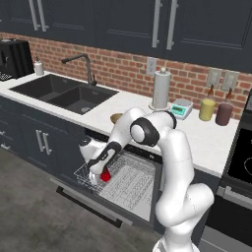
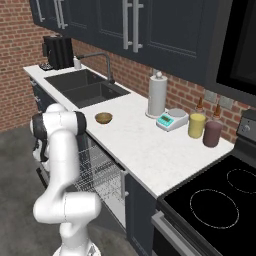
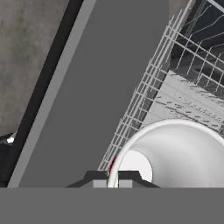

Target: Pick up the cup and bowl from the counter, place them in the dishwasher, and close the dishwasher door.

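nearest, my gripper (image 3: pixel 113 178): fingertips pinched on the white rim of the cup (image 3: pixel 175 153), one inside the wall and one outside, so i am grasping it by the lip. the cup's pale interior faces the hand camera; in the left base view its red body (image 1: pixel 105 175) hangs just under my hand, over the near-left corner of the silver wire rack (image 1: pixel 129 181).

below: the dishwasher door (image 3: pixel 92 87), dropped flat, its dark bar handle (image 1: pixel 88 205) along the outer edge. the cup sits close to the rack's edge wires (image 3: pixel 144 100), apparently inside them.

step in hand, as i judge it: setting the cup into the rack. done well, this means lowering straight until the base rests between wires, keeping the cup upright, and letting go only once it is supported; a release near the edge wire risks tipping it onto the door.

farther: the bowl (image 2: pixel 103 118), olive-tan, rests on the counter (image 2: pixel 145 145) right of the sink (image 2: pixel 87 87), not yet collected.
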{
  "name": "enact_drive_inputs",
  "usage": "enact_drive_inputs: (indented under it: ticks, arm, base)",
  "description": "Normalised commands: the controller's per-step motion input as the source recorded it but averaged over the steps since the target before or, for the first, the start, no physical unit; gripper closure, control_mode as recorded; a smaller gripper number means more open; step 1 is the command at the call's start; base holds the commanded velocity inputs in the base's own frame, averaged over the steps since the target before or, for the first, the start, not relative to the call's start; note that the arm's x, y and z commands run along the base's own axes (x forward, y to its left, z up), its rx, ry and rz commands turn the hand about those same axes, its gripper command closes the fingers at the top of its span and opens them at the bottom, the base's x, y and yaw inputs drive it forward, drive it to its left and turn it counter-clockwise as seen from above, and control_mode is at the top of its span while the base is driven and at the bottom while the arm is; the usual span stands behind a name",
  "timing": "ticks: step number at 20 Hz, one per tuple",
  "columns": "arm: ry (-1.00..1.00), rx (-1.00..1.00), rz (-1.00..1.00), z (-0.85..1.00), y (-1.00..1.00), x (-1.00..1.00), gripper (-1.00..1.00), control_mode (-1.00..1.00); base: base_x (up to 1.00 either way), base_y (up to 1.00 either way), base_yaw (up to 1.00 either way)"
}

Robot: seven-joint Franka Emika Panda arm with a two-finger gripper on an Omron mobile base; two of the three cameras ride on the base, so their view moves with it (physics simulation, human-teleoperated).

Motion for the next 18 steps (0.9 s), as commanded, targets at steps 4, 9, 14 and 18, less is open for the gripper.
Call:
enact_drive_inputs:
  ticks: [4, 9, 14, 18]
  arm:
    - [0.05, 0.0, -0.38, -0.37, 0.09, 0.23, 1.0, -1.0]
    - [-0.08, 0.0, -0.64, -0.07, 0.08, 0.22, 1.0, -1.0]
    - [-0.09, 0.0, -0.66, -0.02, 0.05, 0.17, 1.0, -1.0]
    - [-0.16, 0.01, -0.75, -0.04, 0.04, -0.07, 1.0, -1.0]
  base:
    - [0.0, 0.0, 0.0]
    - [0.0, 0.0, 0.0]
    - [0.0, 0.0, 0.0]
    - [0.0, 0.0, 0.0]
